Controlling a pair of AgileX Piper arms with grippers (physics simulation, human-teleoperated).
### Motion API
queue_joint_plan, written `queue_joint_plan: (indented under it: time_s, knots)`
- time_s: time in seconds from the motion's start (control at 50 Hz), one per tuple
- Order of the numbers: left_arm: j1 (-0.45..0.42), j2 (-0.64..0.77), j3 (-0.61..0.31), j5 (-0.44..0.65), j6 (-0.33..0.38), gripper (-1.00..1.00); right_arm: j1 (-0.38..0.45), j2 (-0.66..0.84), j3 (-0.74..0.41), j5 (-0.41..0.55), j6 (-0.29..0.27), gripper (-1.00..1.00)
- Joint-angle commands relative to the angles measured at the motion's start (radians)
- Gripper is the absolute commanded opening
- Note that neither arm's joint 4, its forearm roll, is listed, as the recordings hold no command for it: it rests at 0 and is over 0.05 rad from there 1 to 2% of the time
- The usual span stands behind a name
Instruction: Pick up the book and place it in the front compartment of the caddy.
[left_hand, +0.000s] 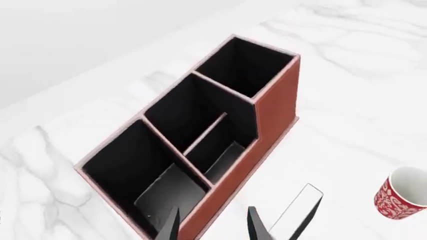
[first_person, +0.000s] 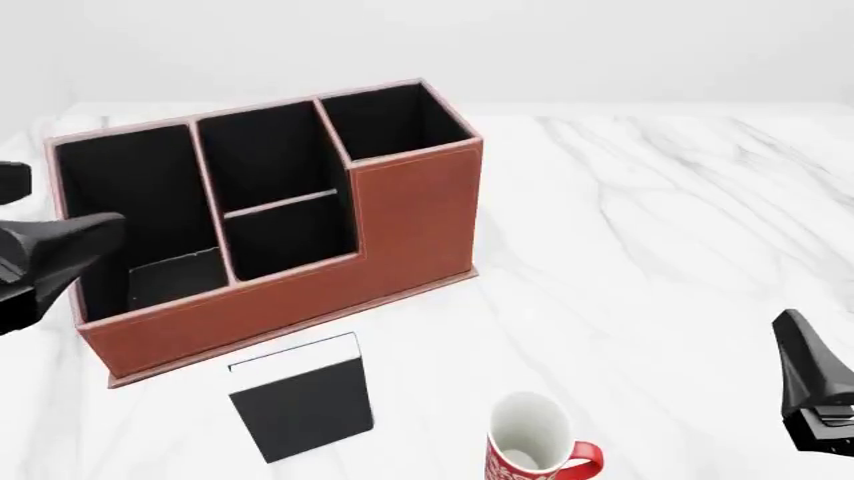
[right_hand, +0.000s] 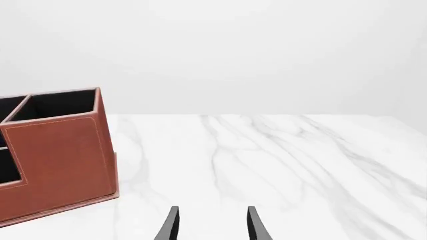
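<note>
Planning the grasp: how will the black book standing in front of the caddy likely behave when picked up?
The book stands upright on the marble table, so its top edge looks easy to pinch. It seems thin, probably light and somewhat stiff. Its plain cover may slip in the tool.

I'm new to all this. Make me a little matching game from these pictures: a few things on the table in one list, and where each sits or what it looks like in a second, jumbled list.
Things:
1. book
2. mug
3. caddy
4. right end effector

Descriptions:
A. reddish-brown outside, black inside
B. open, holding nothing, over bare marble
C. standing upright in front of the caddy, black cover
D. red and white, upright, beside the book

Pairs: 1-C, 2-D, 3-A, 4-B
</note>
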Motion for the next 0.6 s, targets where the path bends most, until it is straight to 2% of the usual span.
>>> queue_joint_plan:
  time_s: [0.02,0.16,0.38,0.4,0.44,0.6]
  knots:
    - [-0.057,0.092,-0.055,0.057,0.086,1.00,0.000,-0.002,0.001,0.001,0.000,1.00]
    - [-0.072,0.115,-0.095,0.093,0.132,1.00,0.000,0.004,0.001,-0.005,0.000,1.00]
    - [-0.105,0.169,-0.100,0.119,0.178,1.00,0.000,0.000,0.002,-0.002,0.000,1.00]
    - [-0.103,0.176,-0.093,0.122,0.199,1.00,0.000,0.000,0.002,-0.002,0.000,1.00]
    - [-0.121,0.186,-0.111,0.130,0.186,1.00,0.000,0.000,0.002,-0.002,0.000,1.00]
    - [-0.132,0.227,-0.139,0.147,0.213,1.00,0.000,0.001,0.002,-0.003,0.000,1.00]
